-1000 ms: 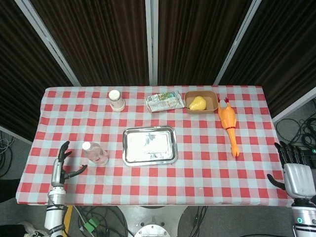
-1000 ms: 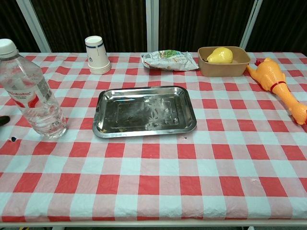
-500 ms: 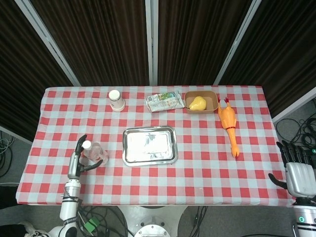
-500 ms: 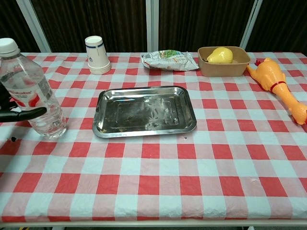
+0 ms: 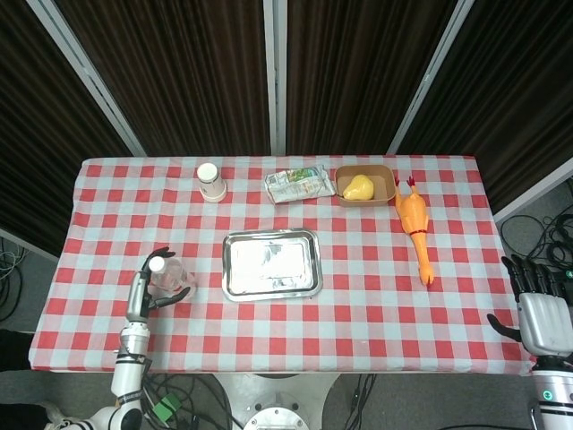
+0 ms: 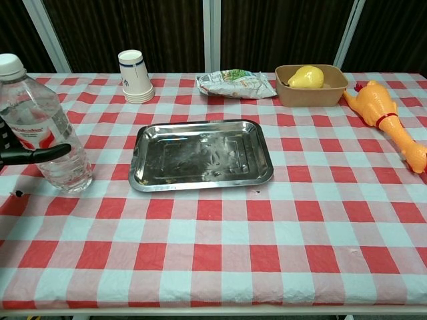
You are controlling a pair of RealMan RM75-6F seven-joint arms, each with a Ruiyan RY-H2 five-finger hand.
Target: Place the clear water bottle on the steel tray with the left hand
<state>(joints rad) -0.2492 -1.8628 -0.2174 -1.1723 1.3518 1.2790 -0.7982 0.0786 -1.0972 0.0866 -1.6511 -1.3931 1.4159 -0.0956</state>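
Note:
The clear water bottle (image 5: 170, 278) with a white cap stands upright on the checked cloth, left of the steel tray (image 5: 271, 263). My left hand (image 5: 141, 288) is at the bottle's left side. Its fingers curl around the back near the cap and the thumb (image 6: 40, 153) lies across the front of the bottle (image 6: 47, 127). The bottle's base rests on the table. The steel tray (image 6: 200, 155) holds nothing. My right hand (image 5: 539, 309) hangs with fingers spread beyond the table's near right corner, holding nothing.
At the back stand a stack of paper cups (image 5: 211, 182), a snack bag (image 5: 297, 184) and a brown box with a yellow pear (image 5: 364, 186). A rubber chicken (image 5: 416, 228) lies at the right. The table's front edge runs below my left forearm.
My left hand came in from the near left edge to the bottle, and its fingers curled around it. The bottle and my right hand stayed put.

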